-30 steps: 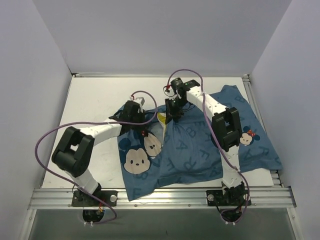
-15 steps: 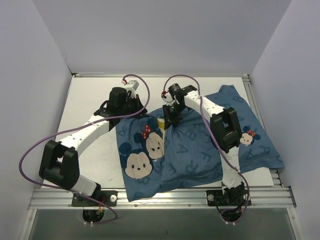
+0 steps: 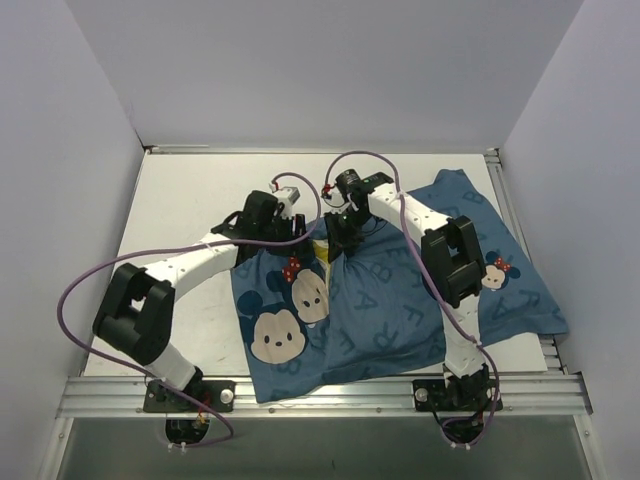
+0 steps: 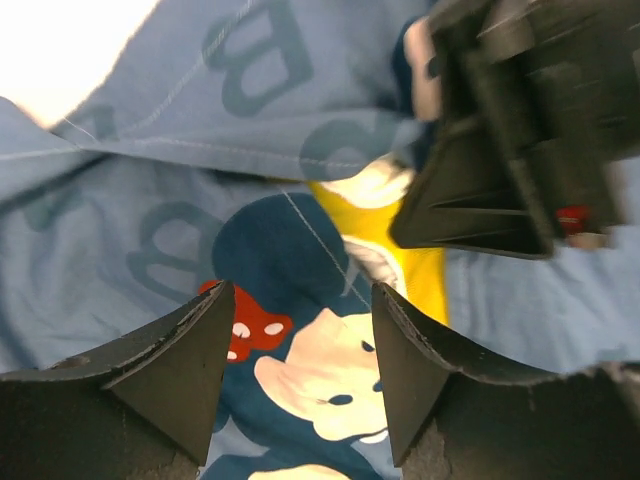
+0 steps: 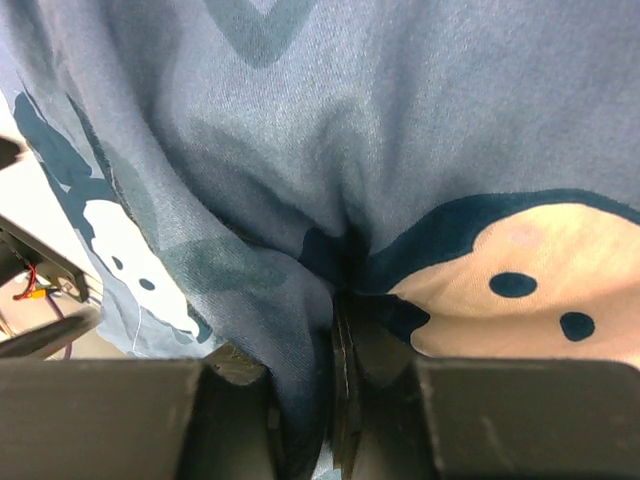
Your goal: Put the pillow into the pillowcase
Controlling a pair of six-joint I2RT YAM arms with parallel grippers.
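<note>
Top external view: a large blue cloth pillowcase, printed with darker letters and cartoon mouse faces, lies crumpled over the near right part of the white surface. At the pillowcase's far edge, towards its left side, a small sliver of the cream-white quilted pillow with yellow piping shows. The rest of it is covered by blue cloth. It seems to sit inside the pillowcase, though how far in cannot be told.

The right hand is down on the pillowcase just beside that sliver. Its fingers are closed tight on a bunched fold of the blue cloth, which the right wrist view shows from close up.

The left hand hovers over the pillowcase's far left corner, facing the right hand. From the left wrist view, its fingers are spread wide above the printed cloth with nothing between them. The yellow of the pillow lies just beyond them.
</note>
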